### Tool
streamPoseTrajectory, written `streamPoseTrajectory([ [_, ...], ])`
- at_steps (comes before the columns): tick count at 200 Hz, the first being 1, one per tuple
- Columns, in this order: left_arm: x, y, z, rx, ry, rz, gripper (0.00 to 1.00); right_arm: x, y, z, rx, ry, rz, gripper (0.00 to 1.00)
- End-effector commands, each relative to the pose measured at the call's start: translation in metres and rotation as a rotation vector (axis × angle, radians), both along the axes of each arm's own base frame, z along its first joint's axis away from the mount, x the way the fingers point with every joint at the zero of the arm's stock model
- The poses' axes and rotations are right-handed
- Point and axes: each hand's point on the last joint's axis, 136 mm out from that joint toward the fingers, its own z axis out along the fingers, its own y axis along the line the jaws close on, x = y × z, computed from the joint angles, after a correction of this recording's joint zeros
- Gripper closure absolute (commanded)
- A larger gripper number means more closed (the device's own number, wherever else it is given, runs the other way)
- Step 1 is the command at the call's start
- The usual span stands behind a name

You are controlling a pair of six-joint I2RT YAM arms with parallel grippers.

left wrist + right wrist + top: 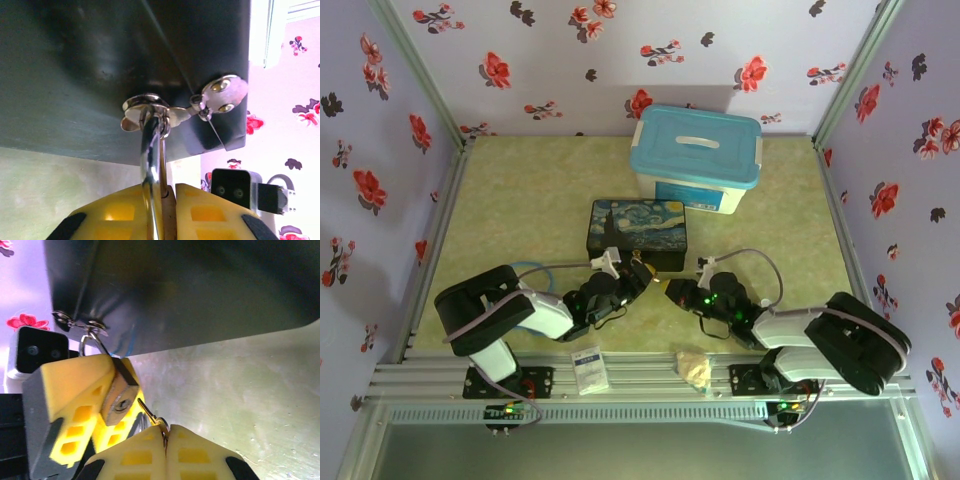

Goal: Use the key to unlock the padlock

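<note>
Left end effector [169,200]: pinched almost shut on the padlock [120,394], yellow pads against the brass body. Right end effector [166,437]: fully closed on the key [148,413], tip aimed at the keyhole, just short of it or barely touching; cannot tell which.

Padlock: hangs by its silver shackle through the clasp of the dark painted tin [638,230], near the middle of the table [520,200]. Tin: lid down, contents hidden. Behind it, white box with blue lid [695,160]: closed as well, contents hidden.

Key: mostly buried between the pads, thin blade and a bit of ring showing. From above, padlock and key too small to make out between the arms.

Count: two end effectors, one padlock, one key, two containers, plus one small white packet [588,368] and one crumpled beige scrap [695,370] on the front rail.
</note>
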Motion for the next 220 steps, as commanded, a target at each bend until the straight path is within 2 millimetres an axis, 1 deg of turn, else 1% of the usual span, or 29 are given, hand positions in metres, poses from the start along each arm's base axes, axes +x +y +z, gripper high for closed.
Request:
streamPoseTrajectory([
  [1,0.006,-0.001,0.018,-0.063,-0.048,0.019,1.00,0.004,-0.003,0.006,-0.013,-0.025,-0.014,1.00],
  [36,0.006,0.001,0.019,-0.068,-0.052,0.022,1.00,0.005,-0.002,0.008,-0.013,-0.031,-0.013,1.00],
  [52,0.005,0.000,0.023,-0.076,-0.061,0.015,1.00,0.006,0.001,0.013,0.012,-0.041,-0.007,1.00],
  [76,0.005,0.004,0.018,-0.072,-0.052,0.024,1.00,0.007,0.002,0.014,0.012,-0.039,-0.008,1.00],
  [109,0.002,-0.001,0.015,-0.076,-0.040,0.001,1.00,0.009,0.006,0.022,0.044,-0.061,-0.001,1.00],
  [126,0.002,-0.001,0.013,-0.078,-0.036,0.002,1.00,0.008,0.006,0.019,0.039,-0.052,0.005,1.00],
  [145,0.002,-0.002,0.016,-0.089,-0.039,0.001,1.00,0.008,0.008,0.016,0.032,-0.045,0.012,1.00],
  [181,0.001,-0.006,0.017,-0.099,-0.036,-0.015,1.00,0.011,0.014,0.022,0.074,-0.058,0.017,1.00],
  [220,0.000,-0.001,0.012,-0.084,-0.034,-0.004,1.00,0.011,0.012,0.022,0.100,-0.063,0.005,1.00],
])
